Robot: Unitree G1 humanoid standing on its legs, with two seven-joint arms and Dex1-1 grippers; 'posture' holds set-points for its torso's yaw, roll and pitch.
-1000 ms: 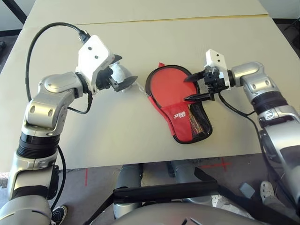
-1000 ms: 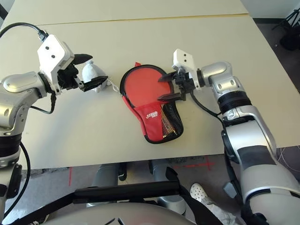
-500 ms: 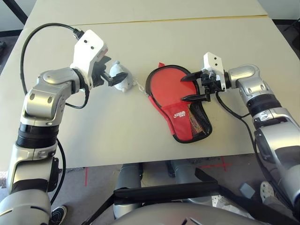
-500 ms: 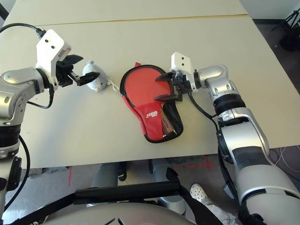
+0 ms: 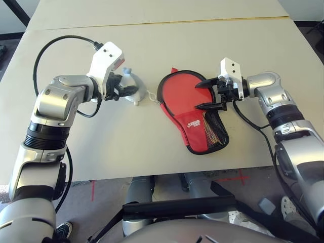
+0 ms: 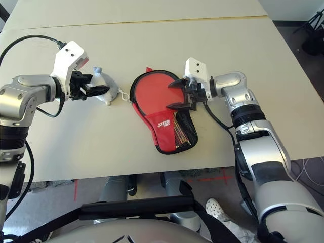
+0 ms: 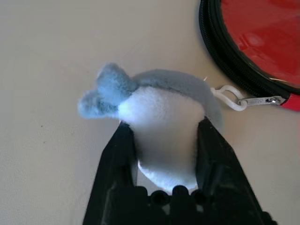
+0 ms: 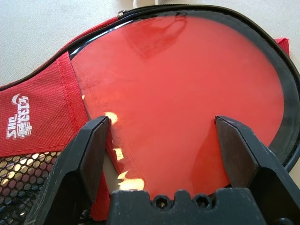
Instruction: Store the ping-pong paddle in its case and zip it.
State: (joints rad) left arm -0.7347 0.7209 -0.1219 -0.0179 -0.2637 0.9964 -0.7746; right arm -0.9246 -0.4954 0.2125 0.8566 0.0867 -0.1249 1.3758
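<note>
Between the left hand fingers: plush toy, pinched. Right hand spread over the ping-pong paddle, seated in the case. Pull the plush steadily along the zipper; pin the case.

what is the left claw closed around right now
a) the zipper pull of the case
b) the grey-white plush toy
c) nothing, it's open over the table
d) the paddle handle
b: in the left wrist view the left claw has a black finger pressed on each side of the grey-white plush toy, which is clipped by a white clasp to the case.
</note>
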